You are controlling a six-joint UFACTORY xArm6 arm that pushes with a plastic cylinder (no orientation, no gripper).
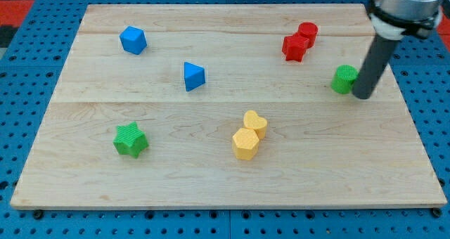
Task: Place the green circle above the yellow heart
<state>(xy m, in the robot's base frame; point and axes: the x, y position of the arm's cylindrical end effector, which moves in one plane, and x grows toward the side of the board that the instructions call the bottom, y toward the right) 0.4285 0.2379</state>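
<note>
Because the green circle [343, 79] must end up above the yellow heart [256, 122], my tip [363, 95], a bare rod with nothing to grasp, touches the circle's right side, ready to shove it leftward from well up-right of the heart

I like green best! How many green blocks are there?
2: a green star at the view's lower left, and a green circle at the right, beside my tip.

My tip [363, 95] is down at the view's right; rod nearly upright.
</note>
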